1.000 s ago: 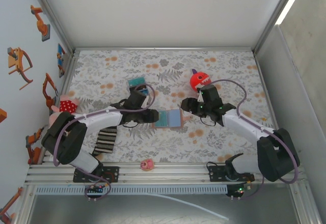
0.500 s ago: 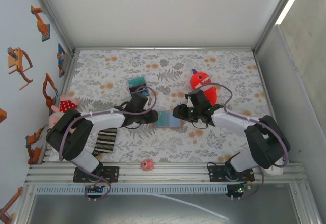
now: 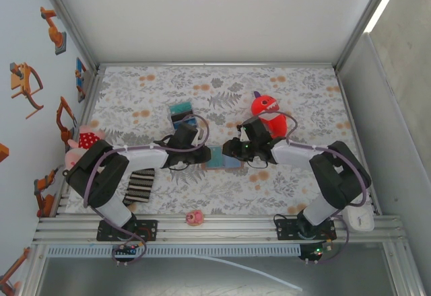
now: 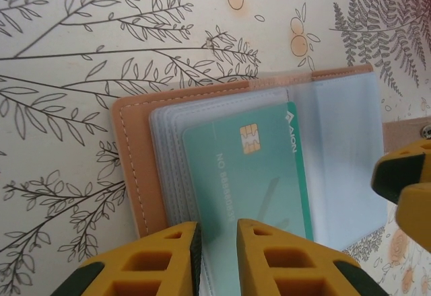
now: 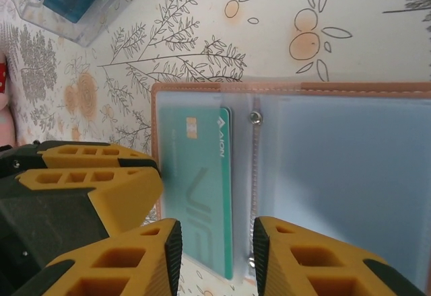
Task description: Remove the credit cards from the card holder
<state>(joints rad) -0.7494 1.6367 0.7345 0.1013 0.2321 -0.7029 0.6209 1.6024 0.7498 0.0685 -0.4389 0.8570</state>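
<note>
The holder [image 3: 222, 159] lies open on the bench [image 3: 296, 94], between both arms. Its green card [image 5: 202, 195] runs lengthwise straight out from our right tool [image 5: 217, 232], fingers apart just over its near end. Our left tool [image 4: 217, 232], narrow and empty, sits at the holder's edge. Both wrists pitch low.
</note>
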